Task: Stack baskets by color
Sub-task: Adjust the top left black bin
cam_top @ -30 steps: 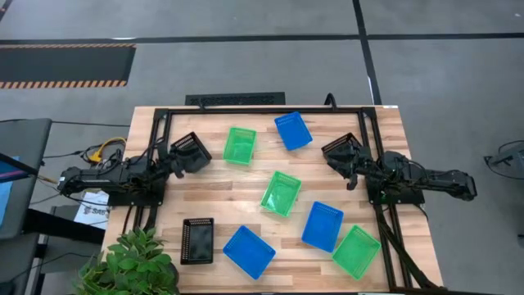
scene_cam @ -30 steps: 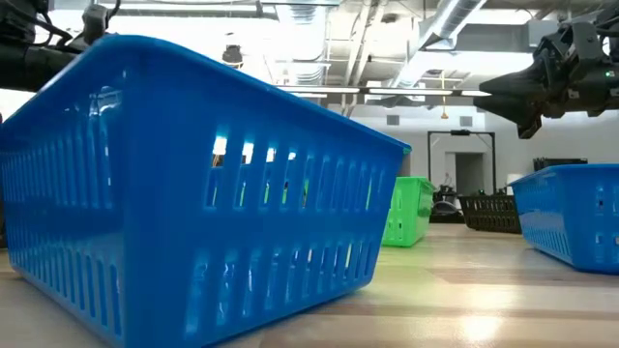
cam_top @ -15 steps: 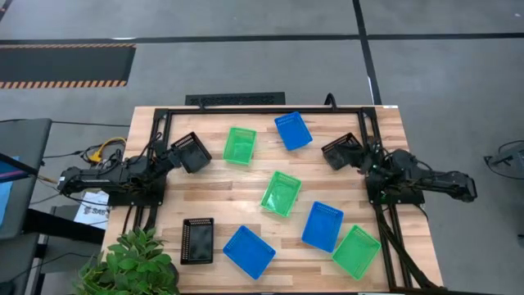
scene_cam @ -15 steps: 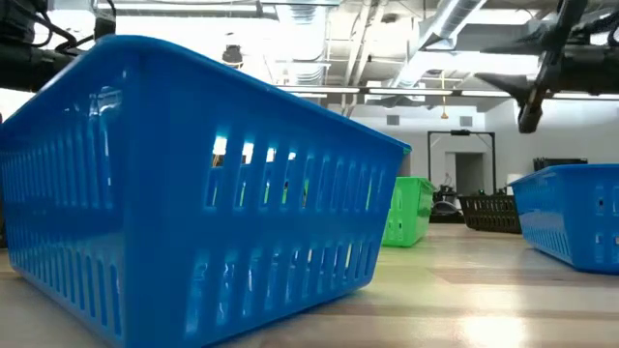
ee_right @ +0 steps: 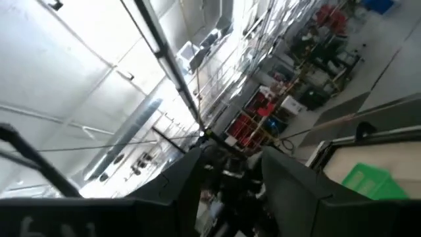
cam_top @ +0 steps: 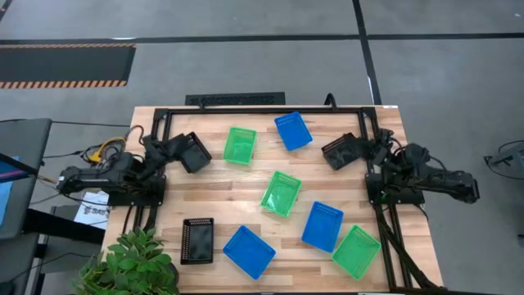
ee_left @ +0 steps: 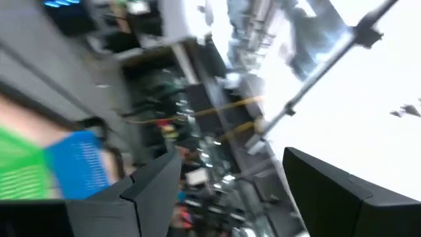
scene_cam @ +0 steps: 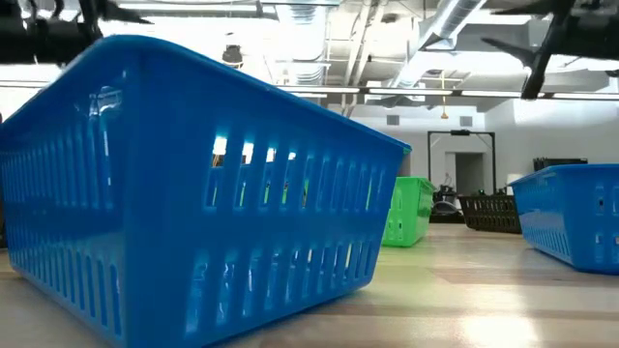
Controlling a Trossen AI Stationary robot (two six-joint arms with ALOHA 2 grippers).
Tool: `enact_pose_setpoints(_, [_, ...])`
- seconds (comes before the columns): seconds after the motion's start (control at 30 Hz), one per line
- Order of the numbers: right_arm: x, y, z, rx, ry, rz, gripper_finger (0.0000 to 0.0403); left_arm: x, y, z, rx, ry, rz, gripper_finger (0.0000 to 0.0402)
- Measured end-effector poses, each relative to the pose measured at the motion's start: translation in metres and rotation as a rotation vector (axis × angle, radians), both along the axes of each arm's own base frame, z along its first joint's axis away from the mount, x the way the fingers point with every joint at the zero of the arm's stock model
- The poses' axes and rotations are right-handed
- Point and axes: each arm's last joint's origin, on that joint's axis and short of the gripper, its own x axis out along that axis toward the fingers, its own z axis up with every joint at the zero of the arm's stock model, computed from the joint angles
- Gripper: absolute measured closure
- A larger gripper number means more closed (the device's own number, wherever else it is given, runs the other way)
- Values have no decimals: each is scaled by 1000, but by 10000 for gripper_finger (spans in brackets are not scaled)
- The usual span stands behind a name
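Note:
Baskets lie scattered on the wooden table, each resting on its bottom. Three are green and three blue. A black basket sits near the front left. Two more black baskets lie beside the arms. My left gripper is raised by the left one, open and tipped up. My right gripper is raised by the right one, also open, with nothing between its fingers.
A black frame runs along the table's far edge and down both sides. A potted plant stands at the near left corner. In the low view a blue basket fills the foreground. Bare wood shows between the baskets.
Both grippers have risen and tipped upward while rolling about their own axes. My right gripper has drawn back from the right black basket toward the table's right edge. The baskets have stayed where they were.

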Motion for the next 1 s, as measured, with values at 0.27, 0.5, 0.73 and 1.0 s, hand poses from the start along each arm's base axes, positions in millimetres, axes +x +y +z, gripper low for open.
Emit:
enact_pose_setpoints(0.27, [20, -9, 53, -10, 461, -79, 209, 1, -4, 58, 96, 138, -137, 145])
enact_pose_setpoints(0.5, [58, -16, 69, 94, 1030, 24, 209, 13, -7, 89, 60, 641, -273, 145])
enact_pose_setpoints(0.73, [99, -17, 60, 153, 1480, 108, 212, 26, -8, 105, 28, 970, -325, 145])
enact_pose_setpoints(1.0, [127, -11, 17, 326, 1848, 95, 212, 45, -7, 86, -129, 1163, -284, 145])
